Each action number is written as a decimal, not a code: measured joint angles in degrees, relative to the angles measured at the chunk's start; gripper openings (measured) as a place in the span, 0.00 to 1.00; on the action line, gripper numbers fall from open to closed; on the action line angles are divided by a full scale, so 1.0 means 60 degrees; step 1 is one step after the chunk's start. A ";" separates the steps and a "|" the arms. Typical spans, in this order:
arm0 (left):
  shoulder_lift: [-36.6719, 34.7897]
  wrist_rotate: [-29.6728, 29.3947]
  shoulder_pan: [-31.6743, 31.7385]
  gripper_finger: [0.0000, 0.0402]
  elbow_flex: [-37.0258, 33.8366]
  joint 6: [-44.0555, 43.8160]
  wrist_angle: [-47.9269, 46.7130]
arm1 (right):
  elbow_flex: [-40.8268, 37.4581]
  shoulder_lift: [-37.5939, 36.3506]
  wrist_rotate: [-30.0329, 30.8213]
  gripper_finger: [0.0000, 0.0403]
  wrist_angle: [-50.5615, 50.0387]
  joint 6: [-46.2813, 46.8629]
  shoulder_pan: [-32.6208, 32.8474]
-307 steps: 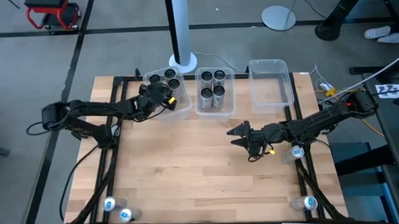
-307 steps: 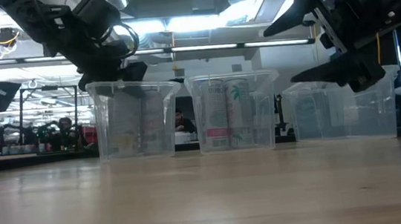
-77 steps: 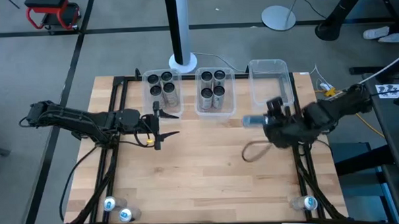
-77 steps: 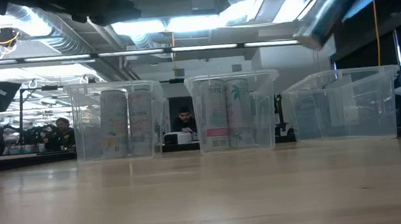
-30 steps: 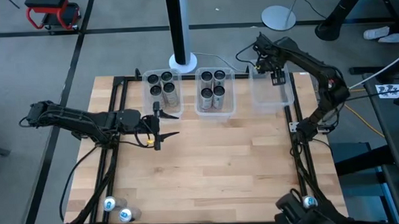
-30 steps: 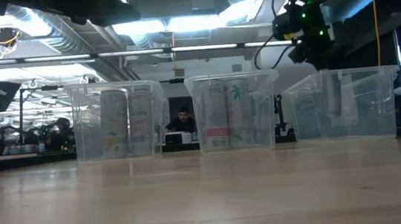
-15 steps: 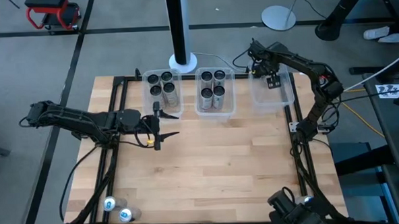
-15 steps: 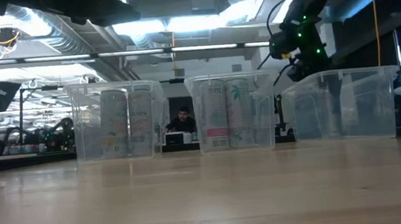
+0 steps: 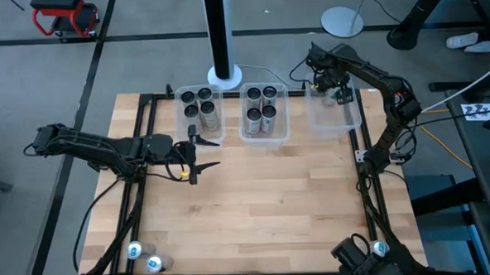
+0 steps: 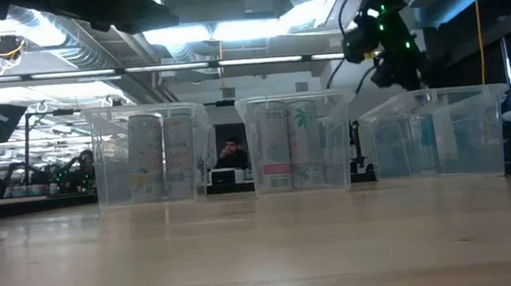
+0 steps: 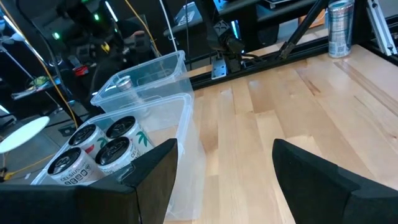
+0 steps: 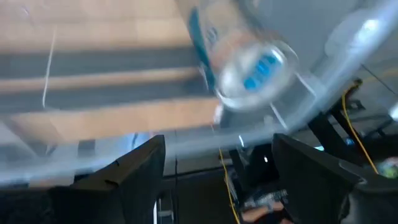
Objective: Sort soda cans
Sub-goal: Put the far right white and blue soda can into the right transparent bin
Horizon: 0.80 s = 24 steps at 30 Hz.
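So the right gripper is up over the far end of the right-hand bin, jaws spread with nothing between them, and the blue-topped can sits just below it inside that bin. You can see the can standing in there in the low view too. Looks to me like the drop is basically done, so the trick now is lifting straight up before swinging away, otherwise a finger could clip the can or the bin wall and tip it. The other two bins are filling up: the left bin has dark-topped cans, the middle bin has its own batch. Still loose are the blue-topped cans at the near left corner of the desk, namely these two, plus one at the near right corner. Left gripper hangs over the desk just in front of the left bin, jaws spread and empty, so I'd send it for the near-left pair next.
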 joint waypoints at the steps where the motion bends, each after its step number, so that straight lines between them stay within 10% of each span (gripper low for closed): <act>1: 0.0000 -0.0002 0.0000 0.63 0.0000 0.0000 0.0000 | 0.0235 -0.0030 0.0136 0.73 -0.0234 0.0084 0.0037; 12: 0.0001 -0.0003 -0.0004 0.63 0.0000 -0.0044 -0.0023 | 0.1787 -0.1164 -0.0832 0.73 -0.1379 0.0344 0.1678; 24: 0.0000 0.0000 0.0000 0.63 0.0003 -0.0167 -0.0244 | 0.1777 -0.2746 -0.3634 0.74 -0.1433 0.2982 0.5889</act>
